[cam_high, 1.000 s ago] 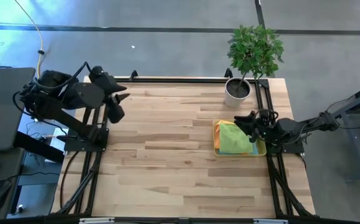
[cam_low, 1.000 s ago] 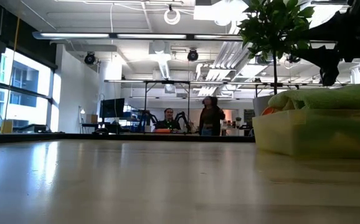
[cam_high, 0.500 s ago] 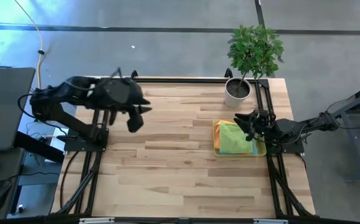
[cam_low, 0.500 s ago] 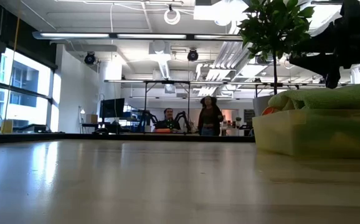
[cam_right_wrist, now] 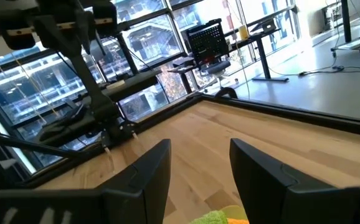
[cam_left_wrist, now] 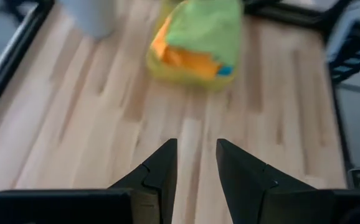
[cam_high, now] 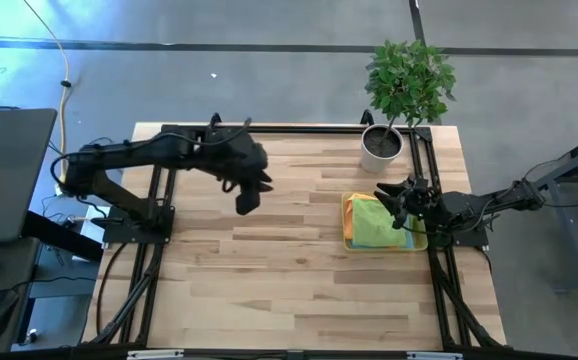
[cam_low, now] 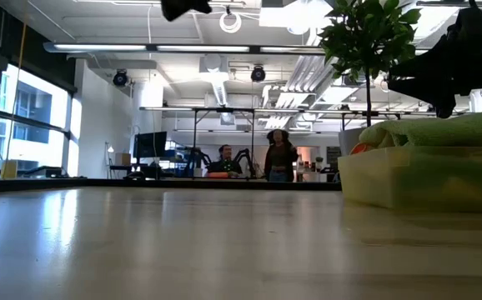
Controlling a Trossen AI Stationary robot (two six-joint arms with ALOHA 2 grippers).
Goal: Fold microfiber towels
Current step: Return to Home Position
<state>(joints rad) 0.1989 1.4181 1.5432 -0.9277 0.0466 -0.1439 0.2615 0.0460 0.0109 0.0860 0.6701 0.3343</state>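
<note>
The microfiber towels (cam_high: 374, 224) lie piled in a shallow yellow tray (cam_high: 349, 238) near the table's right edge. A lime green one is on top, with orange, yellow and a bit of teal under it (cam_left_wrist: 198, 38). My right gripper (cam_high: 399, 200) hovers open over the pile's right side, pointing level toward the table's left; the green towel (cam_right_wrist: 214, 218) shows just below its fingers. My left gripper (cam_high: 248, 193) hangs open over the bare table middle, slanting down toward the pile, well short of it (cam_left_wrist: 195, 163).
A white pot with a leafy plant (cam_high: 381, 148) stands just beyond the tray at the far right. A black frame (cam_high: 289, 128) runs along the table's far and side edges. Bare wood (cam_high: 269, 270) spreads between the two arms. People stand in the room behind (cam_low: 281, 157).
My left gripper has swung from the table's left edge out over the middle, toward the towels, sinking and turning while still slanting down. Its fingers stay apart. My right gripper has rolled a little in place above the pile. The towels have not moved.
</note>
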